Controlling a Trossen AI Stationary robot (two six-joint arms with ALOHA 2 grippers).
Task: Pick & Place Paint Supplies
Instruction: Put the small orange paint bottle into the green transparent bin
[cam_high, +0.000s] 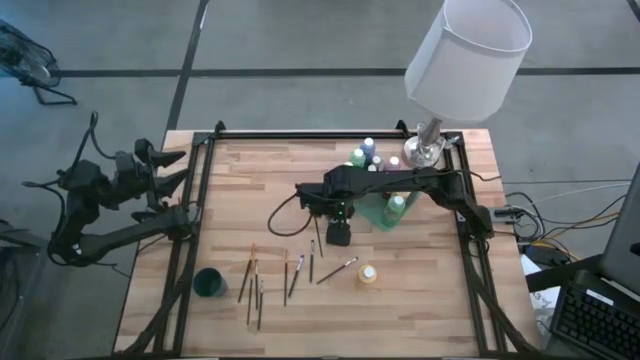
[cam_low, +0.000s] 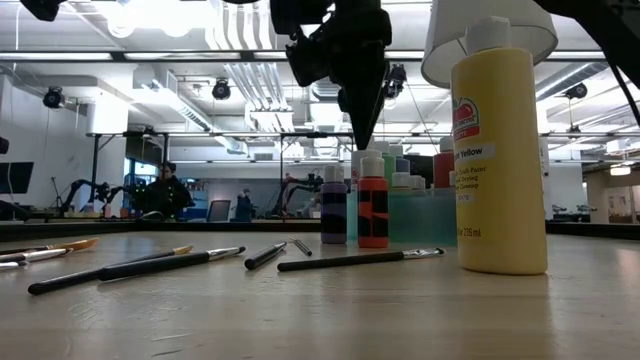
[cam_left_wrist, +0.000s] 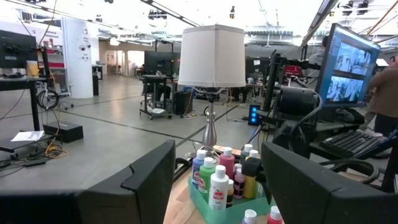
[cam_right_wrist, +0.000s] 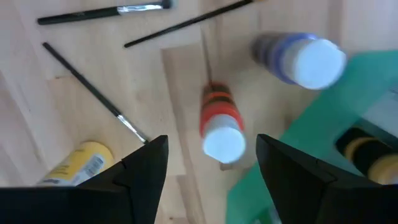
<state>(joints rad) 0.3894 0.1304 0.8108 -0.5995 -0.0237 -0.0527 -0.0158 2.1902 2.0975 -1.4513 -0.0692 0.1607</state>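
**Right gripper over the orange bottle, jaws apart**

From my station the high view shows a pale wooden table (cam_high: 420, 300) inside a black frame, on a grey concrete floor. The right gripper (cam_high: 338, 233) hangs near the middle of that frame, fingers spread and holding nothing. Its wrist view looks straight down on an orange paint bottle (cam_right_wrist: 219, 124) with a white cap, standing on the wood between the two dark fingers but touching neither. A purple bottle (cam_right_wrist: 298, 57) stands beside it at upper right of that view, next to the translucent green tray (cam_right_wrist: 348, 93). More bottles (cam_left_wrist: 219, 177) crowd the tray, seen at the lower centre of the left wrist view.

A yellow bottle (cam_high: 368, 274) stands alone right of centre in the lower half of the high view, and looms large at the right of the low view. Thin brushes (cam_high: 270, 280) lie scattered in the lower middle, and a dark green cup (cam_high: 209, 282) sits lower left.

The left gripper (cam_high: 172, 170) waits at the table's left edge, fingers apart, empty.

A white-shaded lamp (cam_high: 466, 60) stands at the table's upper right. The low view shows a large workshop with strip lights and a seated person (cam_low: 165, 190) far off at left.
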